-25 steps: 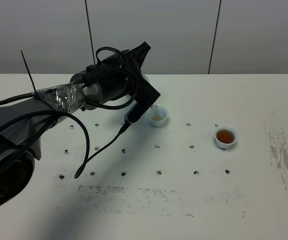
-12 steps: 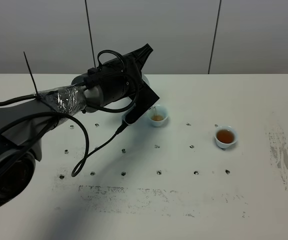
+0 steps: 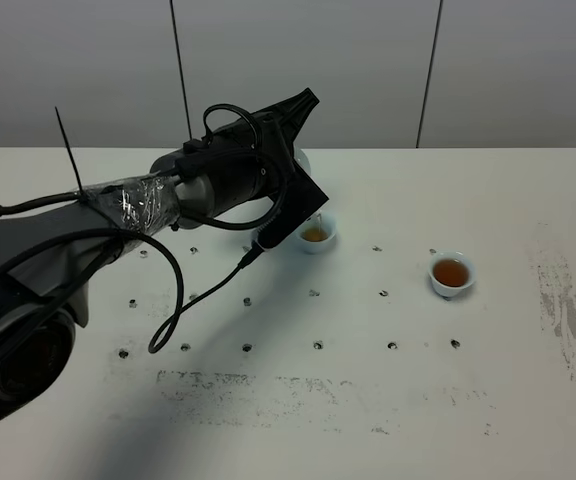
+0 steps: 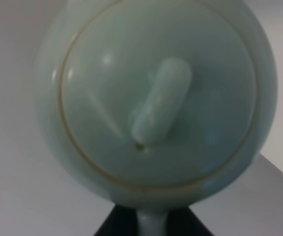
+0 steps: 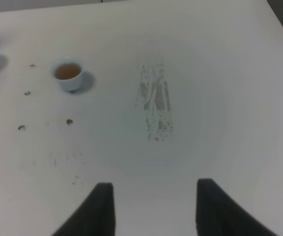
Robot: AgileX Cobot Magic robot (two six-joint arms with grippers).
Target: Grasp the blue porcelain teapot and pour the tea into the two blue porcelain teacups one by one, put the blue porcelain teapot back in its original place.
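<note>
The pale blue teapot fills the left wrist view, lid and knob facing the camera. My left gripper is shut on its handle. In the exterior high view the gripper hides most of the teapot and holds it tilted over the left teacup, which has tea in it. The right teacup stands apart to the right, filled with brown tea; it also shows in the right wrist view. My right gripper is open and empty above the table, out of the exterior high view.
The white table has rows of small dark holes. A scuffed dark patch lies at its right side and another near the front. A loose black cable hangs from the left arm.
The left gripper with the teapot has shifted slightly to the right over the left teacup. The tea in that cup looks darker.
</note>
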